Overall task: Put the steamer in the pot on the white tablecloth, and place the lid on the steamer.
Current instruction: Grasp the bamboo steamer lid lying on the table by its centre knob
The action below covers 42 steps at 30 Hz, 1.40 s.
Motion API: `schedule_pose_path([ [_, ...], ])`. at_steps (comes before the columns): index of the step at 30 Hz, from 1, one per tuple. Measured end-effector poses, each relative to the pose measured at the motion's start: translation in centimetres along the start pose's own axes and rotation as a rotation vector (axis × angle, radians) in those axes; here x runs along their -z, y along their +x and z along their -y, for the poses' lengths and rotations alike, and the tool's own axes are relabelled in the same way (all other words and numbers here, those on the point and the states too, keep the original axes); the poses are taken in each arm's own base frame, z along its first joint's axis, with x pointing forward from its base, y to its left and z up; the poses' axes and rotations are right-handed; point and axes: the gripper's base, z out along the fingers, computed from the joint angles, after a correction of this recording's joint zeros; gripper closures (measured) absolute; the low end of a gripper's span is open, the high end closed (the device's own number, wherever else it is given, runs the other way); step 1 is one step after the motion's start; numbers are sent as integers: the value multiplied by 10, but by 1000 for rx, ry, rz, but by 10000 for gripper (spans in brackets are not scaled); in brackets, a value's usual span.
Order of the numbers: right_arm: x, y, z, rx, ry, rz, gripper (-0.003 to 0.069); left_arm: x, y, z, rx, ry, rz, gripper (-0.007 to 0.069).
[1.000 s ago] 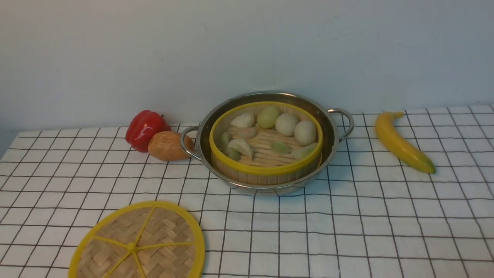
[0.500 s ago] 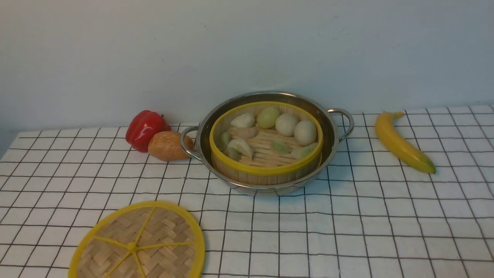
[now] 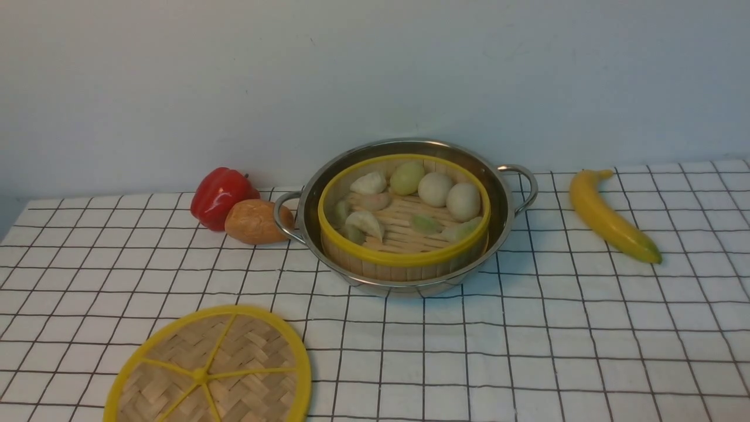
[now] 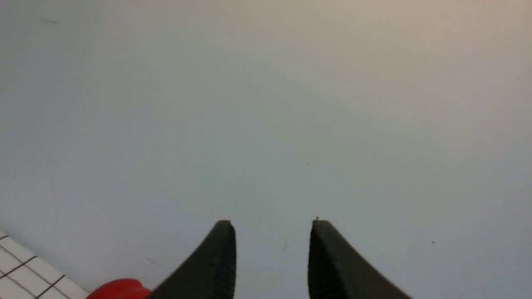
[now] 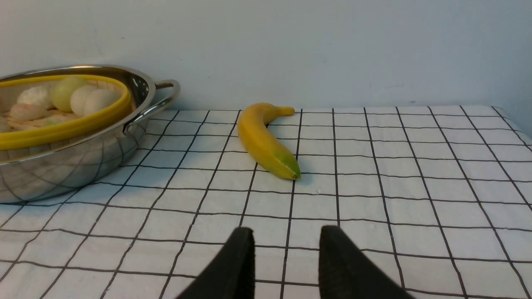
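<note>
Lying nearest the robot's side, the flat round woven-bamboo lid with yellow rim and spokes (image 3: 208,369) is resting on the white black-gridded tablecloth (image 3: 527,351), left of centre. Neither arm is showing in the front view. The left gripper (image 4: 271,226) is standing with jaws parted and nothing between them, facing the bare wall. The right gripper (image 5: 286,230) is likewise parted and empty, hovering low over the cloth. Farther back, the round bamboo-slat steamer with yellow rim (image 3: 404,259) is sitting inside the wide shiny steel pot (image 3: 501,205), with its dumplings exposed. Assessment: the first step is reading as done, and the lid is awaiting fitting. The next move is calling for the left arm to descend onto the lid, grasp its rim and carry it level over the steamer.
</note>
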Motion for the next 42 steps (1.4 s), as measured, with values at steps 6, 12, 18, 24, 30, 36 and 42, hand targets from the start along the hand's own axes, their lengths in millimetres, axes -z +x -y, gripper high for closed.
schedule_pose_path([
  [6,0,0,0,0,0,0,419,0,2,2,-157,18,-24,382],
  [12,0,0,0,0,0,0,419,-1,-24,17,-277,-154,-114,382],
  [18,0,0,0,0,0,0,419,10,-52,28,-445,-442,-353,382],
  [24,0,0,0,0,0,0,419,-4,-41,45,-492,-393,-780,382],
  [30,0,0,0,0,0,0,419,-37,-14,40,-575,-272,-1191,382],
  [36,0,0,0,0,0,0,419,-76,17,9,-678,-206,-1484,382],
  [42,0,0,0,0,0,0,419,-119,41,-17,-682,-222,-1551,382],
])
